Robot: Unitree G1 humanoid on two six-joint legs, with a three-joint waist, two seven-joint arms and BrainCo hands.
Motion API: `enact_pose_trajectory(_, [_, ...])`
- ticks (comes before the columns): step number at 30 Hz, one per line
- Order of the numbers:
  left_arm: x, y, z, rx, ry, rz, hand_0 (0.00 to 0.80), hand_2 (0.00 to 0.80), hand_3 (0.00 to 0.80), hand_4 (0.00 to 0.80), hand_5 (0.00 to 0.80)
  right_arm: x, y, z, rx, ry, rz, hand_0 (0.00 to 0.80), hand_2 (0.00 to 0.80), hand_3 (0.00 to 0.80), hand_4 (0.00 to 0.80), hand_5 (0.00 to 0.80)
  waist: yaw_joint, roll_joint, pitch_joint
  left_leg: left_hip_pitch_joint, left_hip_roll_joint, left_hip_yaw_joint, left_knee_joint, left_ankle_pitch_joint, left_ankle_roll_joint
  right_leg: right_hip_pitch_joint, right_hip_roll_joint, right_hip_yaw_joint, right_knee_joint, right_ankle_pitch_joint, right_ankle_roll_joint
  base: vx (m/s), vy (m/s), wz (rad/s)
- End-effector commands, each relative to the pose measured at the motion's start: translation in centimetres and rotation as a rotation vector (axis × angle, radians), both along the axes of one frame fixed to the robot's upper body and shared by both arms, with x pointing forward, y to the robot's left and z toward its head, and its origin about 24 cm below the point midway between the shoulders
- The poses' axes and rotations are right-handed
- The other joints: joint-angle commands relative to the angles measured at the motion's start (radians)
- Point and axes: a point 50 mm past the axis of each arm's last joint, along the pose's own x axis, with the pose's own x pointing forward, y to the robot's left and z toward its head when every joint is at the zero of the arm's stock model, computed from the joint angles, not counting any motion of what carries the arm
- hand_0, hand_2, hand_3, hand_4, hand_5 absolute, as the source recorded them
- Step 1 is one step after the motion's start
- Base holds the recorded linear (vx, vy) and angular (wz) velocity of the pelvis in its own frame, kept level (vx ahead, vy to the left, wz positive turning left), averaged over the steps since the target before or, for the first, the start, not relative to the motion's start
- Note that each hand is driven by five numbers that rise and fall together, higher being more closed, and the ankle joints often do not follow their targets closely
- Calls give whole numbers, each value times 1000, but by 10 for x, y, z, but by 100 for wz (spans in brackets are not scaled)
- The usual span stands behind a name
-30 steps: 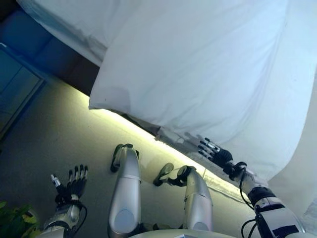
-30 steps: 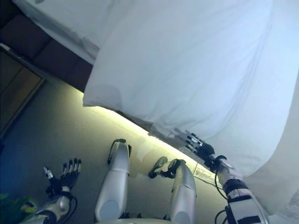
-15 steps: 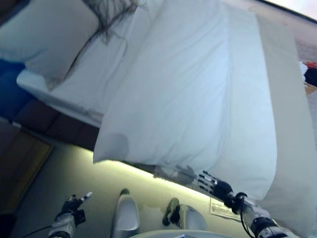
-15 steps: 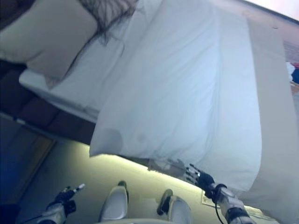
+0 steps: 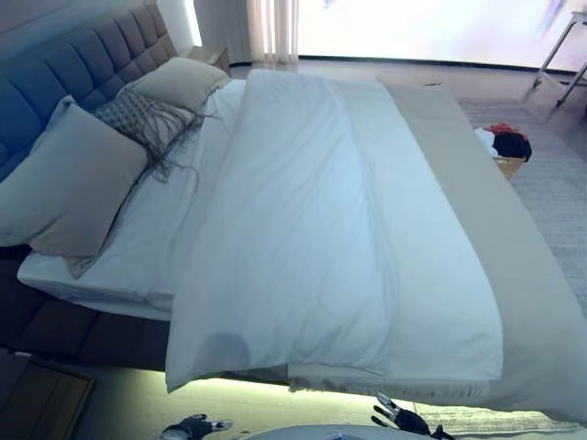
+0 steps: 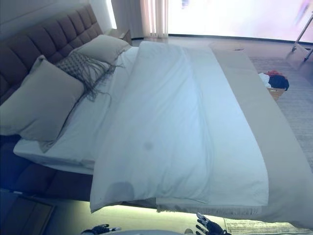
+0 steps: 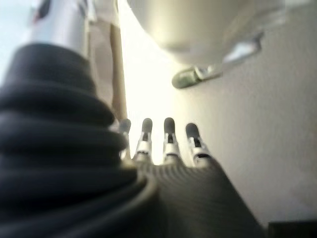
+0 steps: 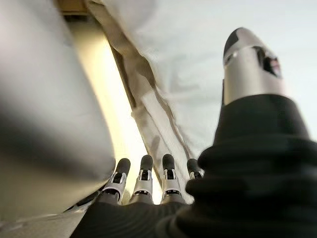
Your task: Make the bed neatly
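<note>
A bed with a white duvet (image 5: 312,238) spread along it, hanging over the near side. A beige runner (image 5: 477,202) lies along the duvet's right side. Two large pillows (image 5: 69,183) and a fringed cushion (image 5: 138,119) lean near the tufted headboard (image 5: 55,73). The white sheet (image 5: 138,247) shows bare between pillows and duvet. My left hand (image 5: 194,426) is low by the bed's near side, open, holding nothing. My right hand (image 5: 404,420) is below the duvet's fringed edge, fingers straight, touching nothing; the right wrist view shows the fingers (image 8: 143,178) in front of the hanging cloth's edge.
A lit strip (image 5: 248,390) runs under the bed's near side. A box with dark and red clothes (image 5: 503,145) stands on the grey carpet to the right. A bedside table (image 5: 209,57) stands at the head, curtains (image 5: 271,27) behind it.
The camera has tilted up from the floor and bed side to the whole bed. Both hands have sunk to the bottom edge of the view; the right hand is off the duvet's edge.
</note>
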Motion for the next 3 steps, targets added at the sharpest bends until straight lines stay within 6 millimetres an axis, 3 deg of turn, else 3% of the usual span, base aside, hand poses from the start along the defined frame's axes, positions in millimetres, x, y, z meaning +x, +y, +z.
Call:
enact_pose_trajectory(1, [7, -9, -1, -34, 18, 27, 0, 0, 0, 0, 0, 4, 7, -4, -41, 66, -9, 0, 0, 0, 0, 0, -11, -7, 17, -14, -35, 6, -34, 20, 22, 16, -12, -16, -1, -9, 26, 80, -14, -12])
enact_pose_trajectory(3, [10, -13, -1, -29, 0, 6, 0, 0, 0, 0, 0, 6, 12, -4, -33, 56, 57, 0, 0, 0, 0, 0, -9, -8, 14, -3, -34, 5, -31, 16, 23, 29, -9, -11, -1, -14, 22, 62, -14, -5])
